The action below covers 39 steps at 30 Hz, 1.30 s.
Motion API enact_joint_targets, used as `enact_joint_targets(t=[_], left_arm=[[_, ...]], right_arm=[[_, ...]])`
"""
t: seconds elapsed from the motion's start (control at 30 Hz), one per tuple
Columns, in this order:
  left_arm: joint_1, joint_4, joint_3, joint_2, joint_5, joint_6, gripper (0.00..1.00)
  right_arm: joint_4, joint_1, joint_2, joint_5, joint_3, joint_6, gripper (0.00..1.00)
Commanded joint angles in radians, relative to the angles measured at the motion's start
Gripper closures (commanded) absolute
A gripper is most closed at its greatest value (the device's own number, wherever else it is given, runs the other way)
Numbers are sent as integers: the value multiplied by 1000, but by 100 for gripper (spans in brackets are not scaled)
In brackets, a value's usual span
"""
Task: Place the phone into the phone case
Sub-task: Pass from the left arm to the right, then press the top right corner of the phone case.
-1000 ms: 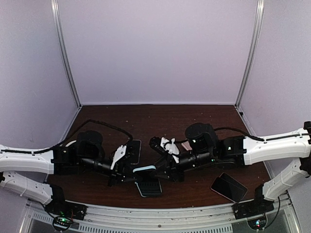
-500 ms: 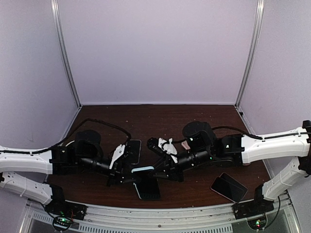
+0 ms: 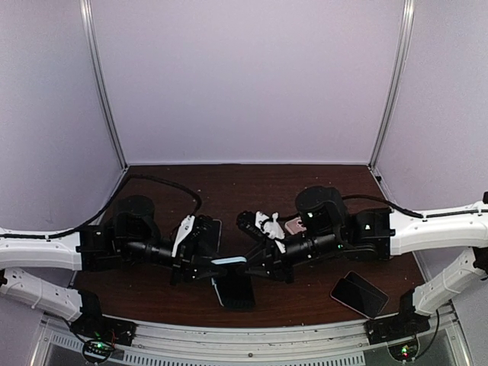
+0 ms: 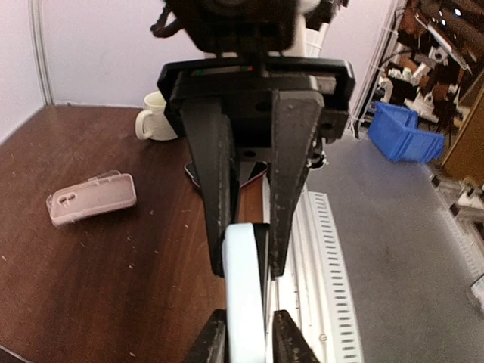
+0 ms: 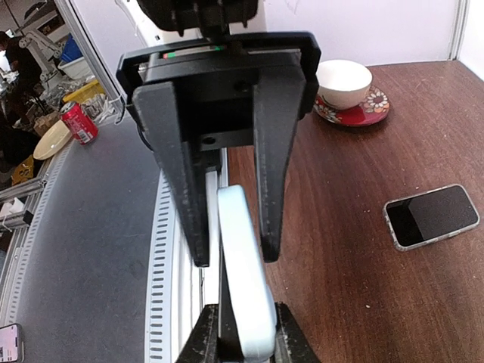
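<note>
A pale blue phone case (image 3: 229, 261) with the dark phone (image 3: 233, 291) against its open side is held on edge above the table's front edge, between both grippers. In the left wrist view my left gripper (image 4: 246, 339) is shut on the case (image 4: 243, 295) from one end. My right gripper (image 5: 242, 333) is shut on the case (image 5: 246, 265) from the other end. Each wrist view shows the opposite gripper's fingers flanking the case from above. At the right gripper's end the phone's dark edge (image 5: 224, 302) stands slightly out of the case.
A pink case (image 4: 91, 198) and a white mug (image 4: 155, 125) sit on the brown table (image 3: 305, 191). A phone in a clear case (image 5: 431, 215) lies at the front right. A bowl on a red saucer (image 5: 344, 83) stands on the left side of the table. Another dark phone (image 3: 213, 231) lies under the left arm.
The right arm has shifted slightly to the right and the left arm slightly back, with the case between them. The right jaws have narrowed onto the case, and the left jaws now stand a little wider around it.
</note>
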Motion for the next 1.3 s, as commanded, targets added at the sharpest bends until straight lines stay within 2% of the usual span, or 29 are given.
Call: enact_joint_targets(t=[0.0, 0.07, 0.13, 0.23, 0.37, 0.57, 0.7, 0.73, 0.77, 0.8, 0.9, 0.97, 1.07, 1.27], left_arm=[[-7, 10, 35, 10, 32, 31, 60], [-7, 13, 31, 10, 25, 32, 52], [-7, 16, 23, 8, 7, 34, 51], [-7, 36, 10, 8, -11, 26, 51], [-8, 76, 8, 26, -12, -3, 56], [-7, 192, -4, 76, -3, -81, 72], [-7, 240, 3, 105, 9, -137, 100], [-8, 251, 2, 105, 13, -142, 100], [-7, 263, 0, 102, 21, -148, 100], [-7, 269, 0, 96, 25, -149, 100], [-7, 264, 3, 66, 41, -140, 100], [-8, 250, 7, 39, 59, -125, 100], [-7, 239, 8, -3, 79, -109, 100], [-7, 241, 10, -46, 97, -107, 100]], right_arm=[[84, -4, -69, 51, 29, 30, 100], [88, -4, -76, 60, 28, 30, 100], [88, -4, -83, 72, 25, 30, 100], [88, -4, -94, 99, 23, 34, 100], [137, -4, -114, 132, 15, 47, 100], [155, -3, -131, 186, 7, 66, 100], [148, -3, -131, 191, 2, 77, 100], [146, -4, -134, 185, -1, 77, 100], [141, -4, -138, 179, -2, 75, 97], [134, -4, -145, 176, -6, 73, 89], [88, -5, -180, 159, -33, 48, 49], [68, -8, -214, 152, -83, 31, 27], [63, -13, -253, 122, -144, 31, 21], [215, -12, -256, 29, -227, 99, 22]])
